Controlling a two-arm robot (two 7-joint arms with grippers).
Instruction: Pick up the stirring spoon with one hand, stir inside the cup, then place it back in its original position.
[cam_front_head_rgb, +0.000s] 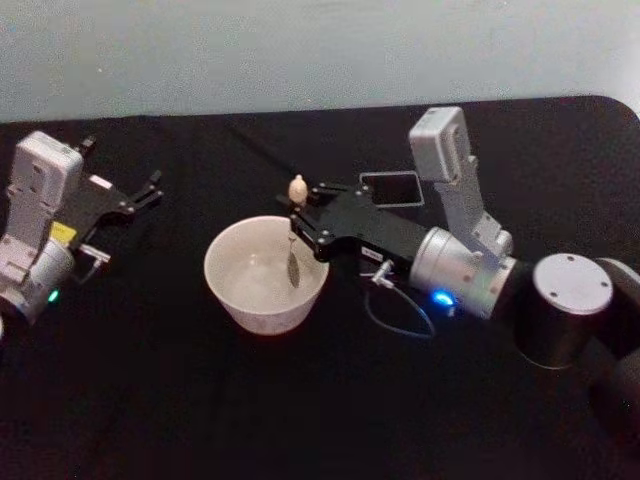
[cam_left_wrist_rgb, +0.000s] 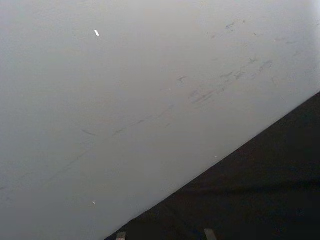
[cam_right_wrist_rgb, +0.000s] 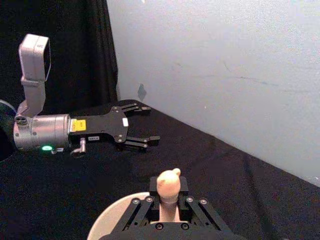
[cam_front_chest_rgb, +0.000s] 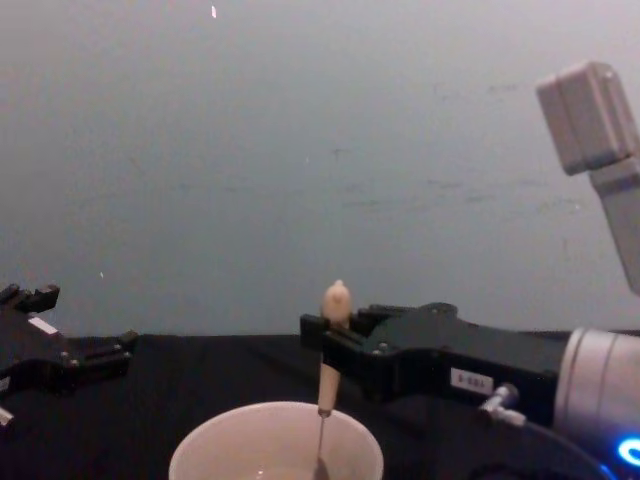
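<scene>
Wide round cream-white cup (cam_front_head_rgb: 265, 315), smooth, thin plain rim, on matte black table cloth (cam_front_head_rgb: 150, 400). Inside cup: small metal bowl of slender stirring spoon (cam_front_head_rgb: 297, 188), thin silver shaft rising upright right of the cup's centre to a rounded cream-beige handle. Nothing else is seen in the cup.

Black right gripper (cam_front_head_rgb: 300, 222) reaching in from right of cup, fingers closed tight on the handle just under its knob, knob poking out above. Same grip from the right wrist view (cam_right_wrist_rgb: 169, 202) and chest view (cam_front_chest_rgb: 325, 345), spoon (cam_front_chest_rgb: 335, 300) hanging straight down into cup (cam_front_chest_rgb: 270, 407).

Small dark grey square holder box (cam_front_head_rgb: 391, 175), thin walls, upright, behind and right of cup, partly hidden by right arm. Thin blue cable (cam_front_head_rgb: 400, 322) looping at the wrist, right of cup.

Left gripper (cam_front_head_rgb: 122, 165) well left of cup, raised well above cloth, fingers spread apart, holding nothing. Pale grey wall behind.
</scene>
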